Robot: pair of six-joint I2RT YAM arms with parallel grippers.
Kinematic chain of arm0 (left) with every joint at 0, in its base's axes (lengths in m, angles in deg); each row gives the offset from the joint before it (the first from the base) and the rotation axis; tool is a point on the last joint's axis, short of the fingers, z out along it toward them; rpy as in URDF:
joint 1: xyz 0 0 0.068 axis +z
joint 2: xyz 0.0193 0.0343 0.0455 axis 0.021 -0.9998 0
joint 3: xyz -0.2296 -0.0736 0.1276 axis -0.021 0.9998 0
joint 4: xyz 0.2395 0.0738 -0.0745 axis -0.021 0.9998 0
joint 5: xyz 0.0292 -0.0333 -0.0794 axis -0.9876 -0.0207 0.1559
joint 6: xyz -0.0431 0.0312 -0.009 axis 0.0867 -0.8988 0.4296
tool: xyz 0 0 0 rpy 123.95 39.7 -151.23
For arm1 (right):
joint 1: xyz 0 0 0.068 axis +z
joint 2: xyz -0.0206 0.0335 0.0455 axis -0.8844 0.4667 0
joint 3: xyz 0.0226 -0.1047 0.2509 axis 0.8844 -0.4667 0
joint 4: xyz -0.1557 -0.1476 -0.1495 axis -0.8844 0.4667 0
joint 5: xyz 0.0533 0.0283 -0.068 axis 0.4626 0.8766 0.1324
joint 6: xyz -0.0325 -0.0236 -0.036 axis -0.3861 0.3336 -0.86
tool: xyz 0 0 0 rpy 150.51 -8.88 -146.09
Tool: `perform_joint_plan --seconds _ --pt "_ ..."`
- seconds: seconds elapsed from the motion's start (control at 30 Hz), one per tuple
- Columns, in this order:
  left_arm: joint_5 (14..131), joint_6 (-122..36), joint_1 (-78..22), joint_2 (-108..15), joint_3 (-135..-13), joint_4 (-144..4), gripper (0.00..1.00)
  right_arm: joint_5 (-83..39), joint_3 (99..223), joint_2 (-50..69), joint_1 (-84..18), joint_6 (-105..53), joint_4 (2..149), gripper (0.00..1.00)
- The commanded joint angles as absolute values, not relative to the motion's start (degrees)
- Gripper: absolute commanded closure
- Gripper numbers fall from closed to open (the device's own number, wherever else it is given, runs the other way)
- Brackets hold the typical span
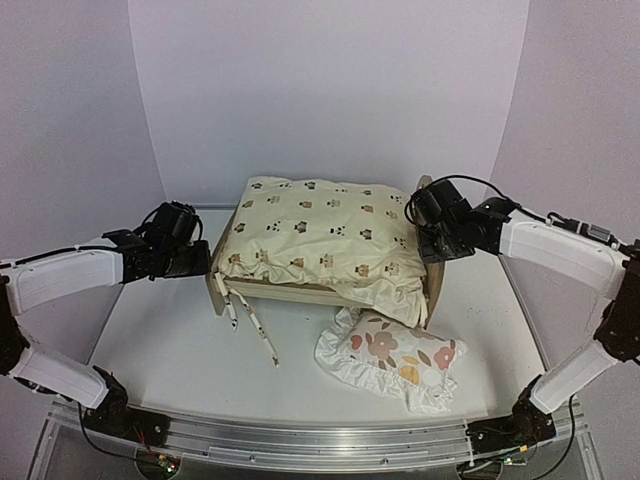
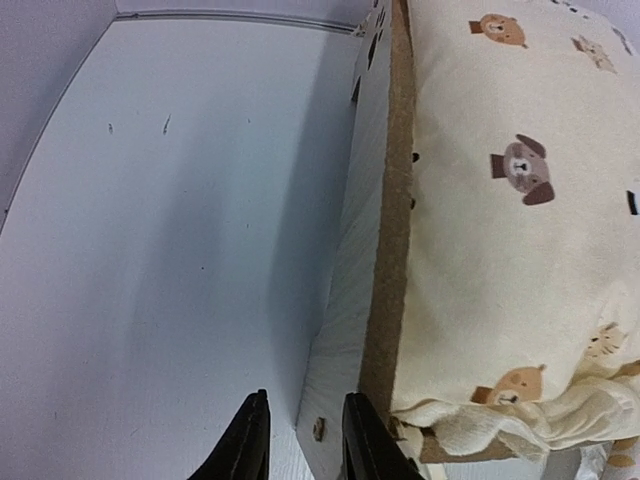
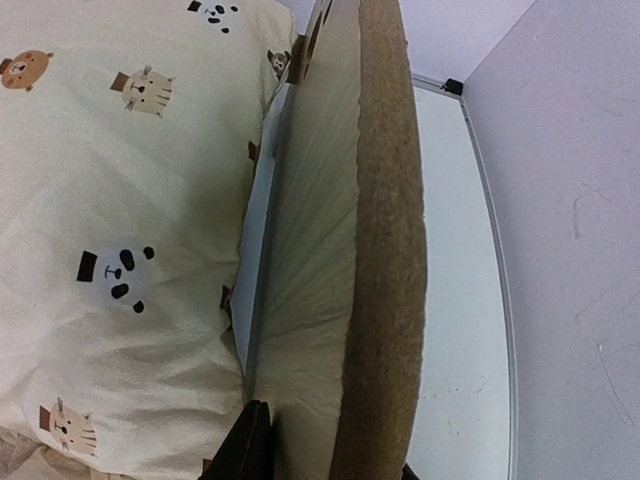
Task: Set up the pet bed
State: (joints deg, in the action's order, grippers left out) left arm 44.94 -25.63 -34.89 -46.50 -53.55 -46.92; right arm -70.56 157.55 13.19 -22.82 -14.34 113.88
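Observation:
The pet bed (image 1: 300,292) stands mid-table, a light-wood frame with a cream animal-print cushion (image 1: 320,240) lying on it. At its left end my left gripper (image 1: 203,262) hangs just outside the footboard (image 2: 385,250). A narrow gap separates its fingers (image 2: 250,445), and only the footboard's outer face and the table show in that gap. At the right end my right gripper (image 1: 432,252) straddles the headboard (image 3: 385,220). One finger (image 3: 250,445) presses the inner face, and the other barely shows beyond the thick brown edge.
A ruffled white floral pillow (image 1: 390,355) lies on the table in front of the bed's right corner. Thin striped ties (image 1: 250,325) trail from the bed's front left onto the table. White walls close in behind and at both sides.

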Motion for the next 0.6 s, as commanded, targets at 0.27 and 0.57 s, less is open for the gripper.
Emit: perform_joint_plan --seconds 0.27,0.57 --pt "41.87 -23.65 -36.4 -30.11 -55.34 -36.78 0.68 -66.48 167.43 27.97 -12.53 -18.31 109.45 0.9" --pt "49.98 -27.02 -37.66 -28.63 -54.77 -40.68 0.66 -64.2 178.12 36.83 -5.89 -22.88 106.21 0.91"
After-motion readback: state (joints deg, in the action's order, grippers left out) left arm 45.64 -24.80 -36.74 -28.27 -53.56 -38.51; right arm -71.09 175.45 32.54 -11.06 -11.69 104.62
